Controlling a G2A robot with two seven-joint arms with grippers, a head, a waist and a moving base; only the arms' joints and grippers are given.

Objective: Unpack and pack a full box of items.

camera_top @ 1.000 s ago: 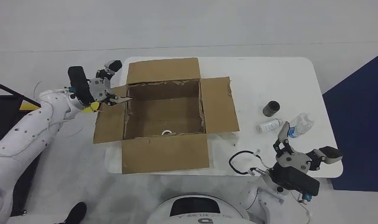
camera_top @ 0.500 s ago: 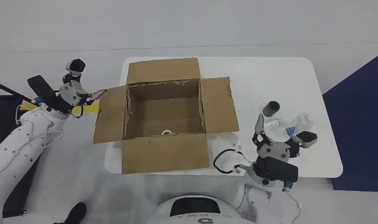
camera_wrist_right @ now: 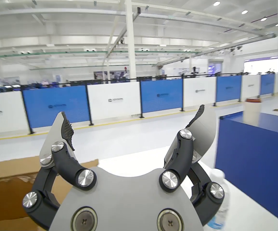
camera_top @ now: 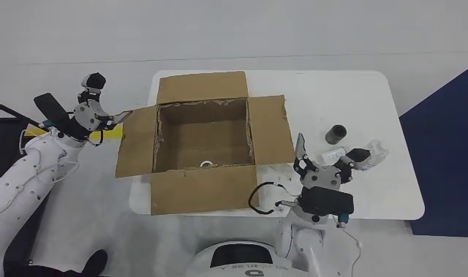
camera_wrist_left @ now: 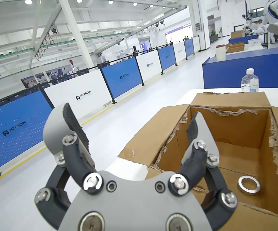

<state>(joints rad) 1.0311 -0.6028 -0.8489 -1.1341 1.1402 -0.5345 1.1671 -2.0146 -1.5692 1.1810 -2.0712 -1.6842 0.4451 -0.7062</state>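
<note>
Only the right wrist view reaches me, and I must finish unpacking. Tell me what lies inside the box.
Observer: One metal ring lies flat on the floor of the box. I see nothing else in there.
Operator: List what is out on the table.
Observer: A dark cylinder and a small white bottle sit on the table, on the robot's right of the box.
Operator: Report the left arm.
Observer: The left gripper hangs beside the box's left flap, jaws open and empty.
</note>
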